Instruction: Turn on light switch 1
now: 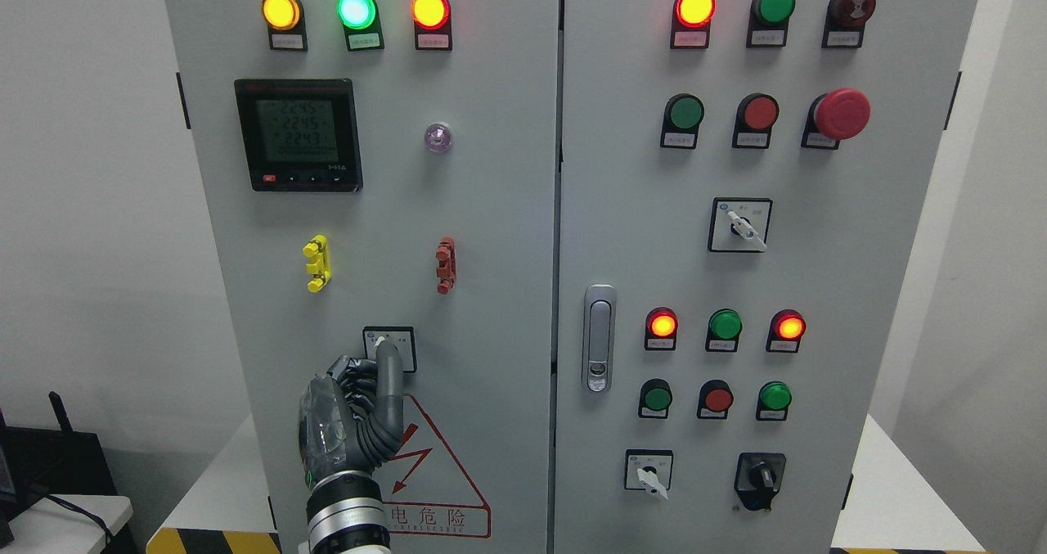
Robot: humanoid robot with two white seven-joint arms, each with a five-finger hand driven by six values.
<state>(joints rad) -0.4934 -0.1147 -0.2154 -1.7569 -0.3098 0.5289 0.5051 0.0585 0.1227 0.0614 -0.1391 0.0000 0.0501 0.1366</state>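
Note:
The light switch is a small white plate in a black frame, low on the left door of the grey cabinet. My left hand comes up from the bottom edge and is at the switch. Its thumb is stretched up over the middle of the plate and hides the knob. The other fingers are curled to the left of it against the door. I cannot tell whether the thumb touches the knob. My right hand is out of view.
Above the switch are a yellow clip, a red clip, a digital meter and three lit lamps. The right door holds a latch handle, lamps, push buttons, a red stop button and rotary switches. A warning triangle sits beside my wrist.

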